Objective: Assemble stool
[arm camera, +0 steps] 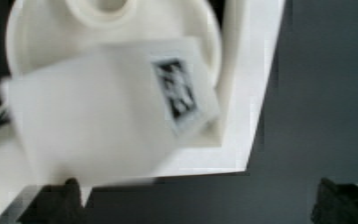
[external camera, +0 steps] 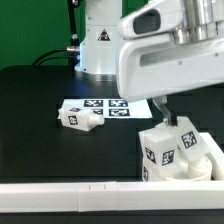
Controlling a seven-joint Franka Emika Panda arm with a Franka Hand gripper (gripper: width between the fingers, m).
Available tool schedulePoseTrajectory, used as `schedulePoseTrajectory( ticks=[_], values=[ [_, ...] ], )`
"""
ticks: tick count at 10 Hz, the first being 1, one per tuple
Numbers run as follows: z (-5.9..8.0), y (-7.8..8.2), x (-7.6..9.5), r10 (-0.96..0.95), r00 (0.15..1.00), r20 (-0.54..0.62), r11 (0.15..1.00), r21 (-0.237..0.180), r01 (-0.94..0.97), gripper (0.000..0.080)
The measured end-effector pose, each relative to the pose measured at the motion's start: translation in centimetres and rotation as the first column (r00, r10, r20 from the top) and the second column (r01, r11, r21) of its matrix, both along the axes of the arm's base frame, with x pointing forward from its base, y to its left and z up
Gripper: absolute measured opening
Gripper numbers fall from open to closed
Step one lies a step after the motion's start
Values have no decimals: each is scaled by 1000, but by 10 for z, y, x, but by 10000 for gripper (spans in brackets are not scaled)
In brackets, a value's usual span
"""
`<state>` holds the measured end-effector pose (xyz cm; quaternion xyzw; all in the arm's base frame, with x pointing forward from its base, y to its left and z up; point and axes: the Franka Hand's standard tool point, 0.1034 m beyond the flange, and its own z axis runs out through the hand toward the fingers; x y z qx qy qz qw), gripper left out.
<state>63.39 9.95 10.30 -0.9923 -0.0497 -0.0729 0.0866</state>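
The stool's round white seat (external camera: pixel 201 160) lies at the front of the exterior view's right. Tagged blocky legs (external camera: pixel 160 150) stand on it. One loose leg (external camera: pixel 78 118) lies on the black table by the marker board (external camera: pixel 112 107). My gripper (external camera: pixel 162 116) hangs just above the seat and its legs. In the wrist view the seat (arm camera: pixel 78 28) and a tagged leg (arm camera: pixel 114 110) are blurred and close. My gripper (arm camera: pixel 201 203) is open, its dark fingertips (arm camera: pixel 51 203) wide apart. Only dark table lies between them.
A white rail (external camera: pixel 90 196) runs along the table's front edge, close to the seat. The robot's white base (external camera: pixel 100 40) stands at the back. A white straight edge (arm camera: pixel 250 90) runs beside the seat in the wrist view.
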Motion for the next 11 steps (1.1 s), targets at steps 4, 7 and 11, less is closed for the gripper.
schedulePoseTrajectory(
  ticks=[4, 7, 11],
  values=[
    [0, 4, 4, 83, 996, 16, 996, -24, -82, 649],
    [8, 14, 6, 338, 940, 38, 935, -126, -331, 649],
    [7, 8, 5, 509, 857, 72, 851, -191, -489, 649]
  ],
)
